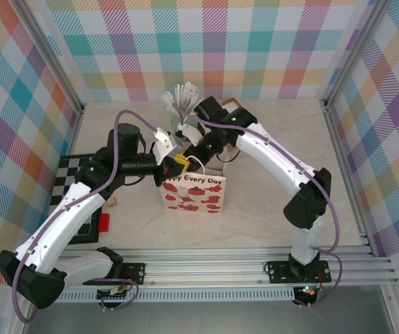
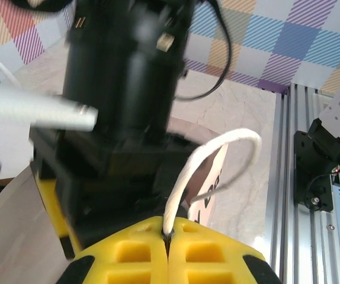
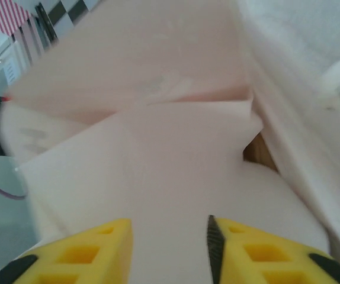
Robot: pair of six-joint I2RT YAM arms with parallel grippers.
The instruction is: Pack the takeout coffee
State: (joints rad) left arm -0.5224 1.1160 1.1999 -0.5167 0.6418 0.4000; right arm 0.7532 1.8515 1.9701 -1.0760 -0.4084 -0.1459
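A white paper bag (image 1: 194, 193) with red prints stands at the table's middle. My left gripper (image 1: 174, 165) (image 2: 167, 234) is shut on the bag's white cord handle (image 2: 216, 149), holding it up at the bag's left top edge. My right gripper (image 1: 194, 152) (image 3: 170, 229) reaches down into the bag's mouth from the back right. Its jaws are open with nothing between them, above the bag's pale inner paper (image 3: 158, 148). The right arm's black wrist (image 2: 122, 89) looms close in the left wrist view. The takeout coffee is hidden.
A pale green cup of white-wrapped sticks (image 1: 183, 101) stands behind the bag, next to a brown box (image 1: 233, 104). A checkered mat (image 1: 67, 182) with a small red block (image 1: 103, 223) lies at the left. A metal rail (image 1: 255, 268) runs along the near edge.
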